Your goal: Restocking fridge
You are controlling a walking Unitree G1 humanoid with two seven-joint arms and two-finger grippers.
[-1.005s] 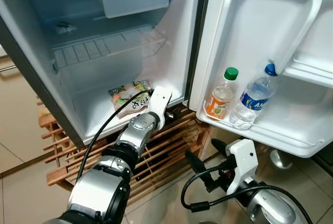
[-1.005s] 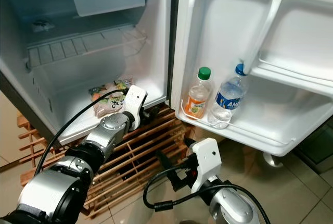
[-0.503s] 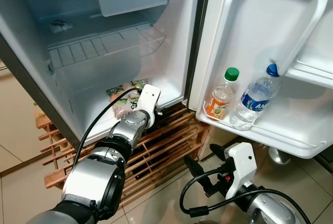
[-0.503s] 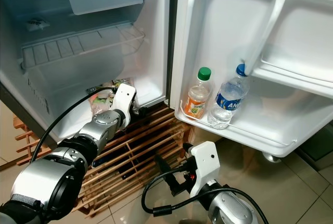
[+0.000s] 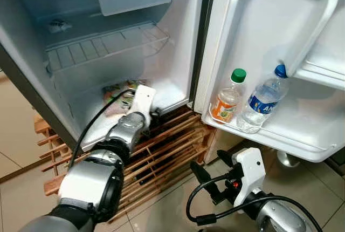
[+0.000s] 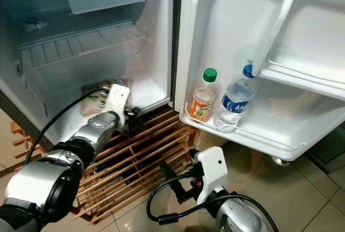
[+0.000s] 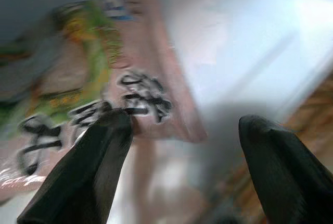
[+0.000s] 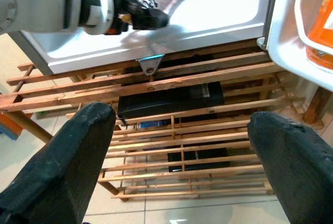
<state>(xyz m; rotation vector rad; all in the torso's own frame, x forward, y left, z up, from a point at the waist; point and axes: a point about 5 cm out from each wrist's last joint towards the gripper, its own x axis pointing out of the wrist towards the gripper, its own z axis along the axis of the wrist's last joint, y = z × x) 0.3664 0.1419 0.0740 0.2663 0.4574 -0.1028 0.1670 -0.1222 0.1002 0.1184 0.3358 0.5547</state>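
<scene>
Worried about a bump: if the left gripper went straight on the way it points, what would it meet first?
Most likely the snack packet on the fridge floor, just ahead of the open left gripper; depth is blurred.

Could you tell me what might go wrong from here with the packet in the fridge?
The left gripper is open beside the packet, which lies near the fridge floor's front edge; a nudge might drag it onto the wooden rack. The two bottles stand loose in the door shelf; bumping the door could topple them.
</scene>
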